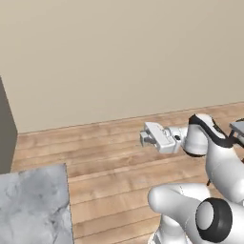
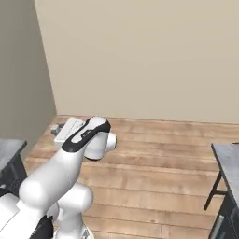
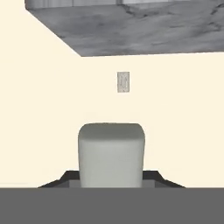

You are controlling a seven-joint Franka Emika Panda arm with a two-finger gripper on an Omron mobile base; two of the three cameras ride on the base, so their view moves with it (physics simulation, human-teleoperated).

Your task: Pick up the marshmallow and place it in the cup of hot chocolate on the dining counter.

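Observation:
The marshmallow (image 3: 111, 153), an off-white soft block, sits between my dark fingertips (image 3: 59, 180) in the hand view. My gripper (image 3: 111, 183) is shut on it. In the left base view the gripper (image 1: 144, 137) is held in the air over the wooden floor and points left. It also appears in the right base view (image 2: 58, 130). A corner of a grey-white marbled counter top (image 1: 33, 205) lies at the lower left, apart from the gripper. The same marbled top (image 3: 144, 26) crosses the top of the hand view. The cup of hot chocolate is out of view.
A beige wall (image 1: 119, 57) stands behind the wooden floor (image 1: 109, 162). A dark grey wall rises at the left. Another grey top on a dark leg (image 2: 228, 163) stands at the right. A wall outlet (image 3: 123, 82) is ahead of the hand.

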